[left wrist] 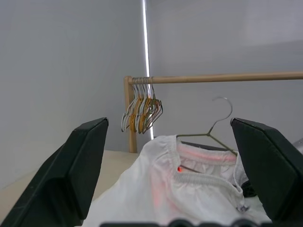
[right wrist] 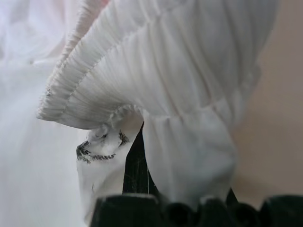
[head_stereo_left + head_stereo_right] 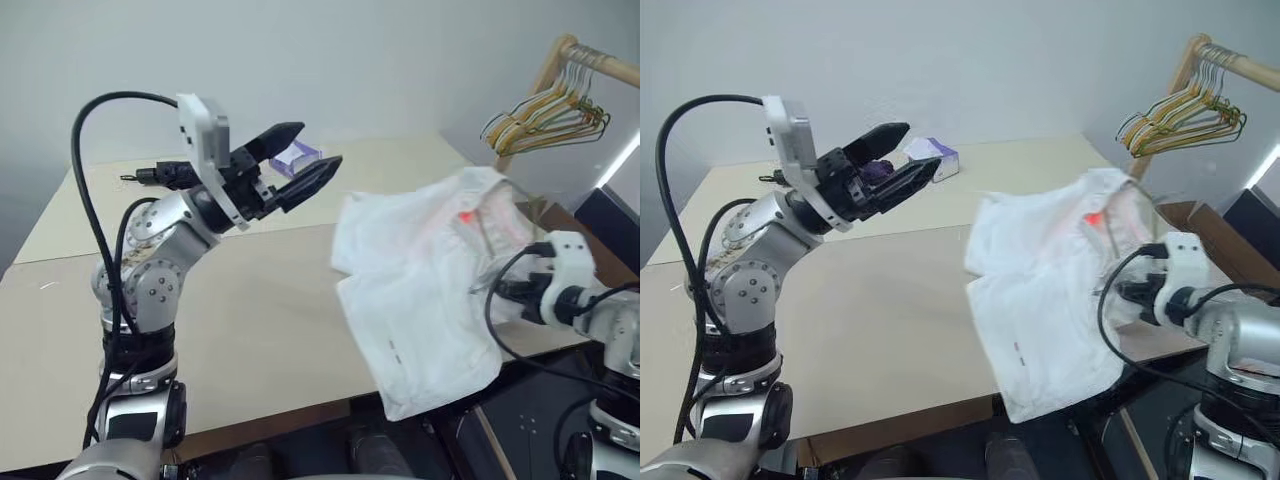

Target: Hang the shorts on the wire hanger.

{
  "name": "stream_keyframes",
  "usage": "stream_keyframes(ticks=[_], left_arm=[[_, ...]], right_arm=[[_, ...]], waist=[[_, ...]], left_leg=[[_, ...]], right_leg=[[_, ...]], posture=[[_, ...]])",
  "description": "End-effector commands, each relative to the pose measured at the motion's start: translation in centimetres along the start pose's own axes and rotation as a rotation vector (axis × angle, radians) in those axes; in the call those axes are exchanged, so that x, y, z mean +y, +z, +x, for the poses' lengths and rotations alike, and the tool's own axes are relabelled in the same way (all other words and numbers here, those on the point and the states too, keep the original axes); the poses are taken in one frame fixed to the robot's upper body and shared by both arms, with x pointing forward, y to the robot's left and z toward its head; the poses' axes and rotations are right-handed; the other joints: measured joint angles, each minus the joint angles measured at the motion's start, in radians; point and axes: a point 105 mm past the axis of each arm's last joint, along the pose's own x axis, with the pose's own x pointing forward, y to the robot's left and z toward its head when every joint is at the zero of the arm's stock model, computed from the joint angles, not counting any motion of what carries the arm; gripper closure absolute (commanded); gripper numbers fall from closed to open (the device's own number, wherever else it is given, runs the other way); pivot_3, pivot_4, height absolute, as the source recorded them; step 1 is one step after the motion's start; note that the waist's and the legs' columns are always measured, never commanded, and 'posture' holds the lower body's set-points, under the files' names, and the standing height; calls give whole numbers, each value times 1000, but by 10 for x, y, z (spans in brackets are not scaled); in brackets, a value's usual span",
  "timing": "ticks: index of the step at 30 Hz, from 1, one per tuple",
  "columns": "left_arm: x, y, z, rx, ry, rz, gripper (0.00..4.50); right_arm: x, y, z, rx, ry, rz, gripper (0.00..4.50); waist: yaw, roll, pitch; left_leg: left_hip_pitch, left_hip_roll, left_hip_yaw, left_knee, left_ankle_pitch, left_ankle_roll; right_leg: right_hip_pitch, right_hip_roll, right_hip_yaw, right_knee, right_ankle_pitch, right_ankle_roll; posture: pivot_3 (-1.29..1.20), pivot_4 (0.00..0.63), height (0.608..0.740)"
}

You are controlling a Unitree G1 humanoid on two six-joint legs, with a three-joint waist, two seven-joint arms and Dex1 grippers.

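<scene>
The white shorts (image 3: 420, 290) hang in the air over the table's right edge, draped over the wire hanger. Its hook (image 1: 221, 116) rises out of the gathered waistband (image 1: 203, 177). My right gripper (image 2: 138, 158) is at the shorts' right side, shut on the waistband, with the cloth folded over its dark fingers. My left gripper (image 3: 318, 147) is raised above the table to the left of the shorts, apart from them. Its two black fingers are spread wide and point toward the shorts, with nothing between them.
A small white-purple tissue box (image 3: 932, 155) sits on the beige table (image 3: 250, 320) behind my left gripper. At the far right, a wooden rail (image 3: 600, 60) carries a bunch of yellow-green hangers (image 3: 550, 115). A cardboard box (image 3: 1200, 222) stands past the table's right edge.
</scene>
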Motion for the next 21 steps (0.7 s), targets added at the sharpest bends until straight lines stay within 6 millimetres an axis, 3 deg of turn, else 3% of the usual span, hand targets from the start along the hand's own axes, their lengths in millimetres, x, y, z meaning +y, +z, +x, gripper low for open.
stream_keyframes(ticks=[1,5,11,17,21], left_arm=[[-14,9,8,3,-45,29,35],[-16,16,8,-97,-77,113,35],[-13,10,10,-117,-65,124,35],[-18,8,6,-117,-139,90,35],[-17,7,6,-104,-135,104,35]], right_arm=[[-23,29,-24,-107,-119,48,4500],[-54,56,-40,-197,-264,174,4500],[-83,86,-58,-249,-362,321,4500],[-111,102,-62,-247,-416,464,4500],[-133,101,-61,-238,-455,549,4500]], waist=[[-13,1,0],[-50,1,-1],[-100,2,-1],[-141,2,0],[-157,2,1]], left_leg=[[0,0,1,0,0,0],[1,-1,3,0,0,0],[13,0,4,-5,0,0],[19,-1,4,-6,-1,1],[26,-1,4,-9,-1,2]], right_leg=[[0,0,0,0,0,0],[1,0,1,-2,-1,2],[15,0,2,-11,-1,2],[22,0,4,-15,-3,0],[28,-1,7,-18,-4,-1]], posture=[[-249,0,740],[-264,0,740],[-272,0,740],[-268,0,740],[-263,0,740]])
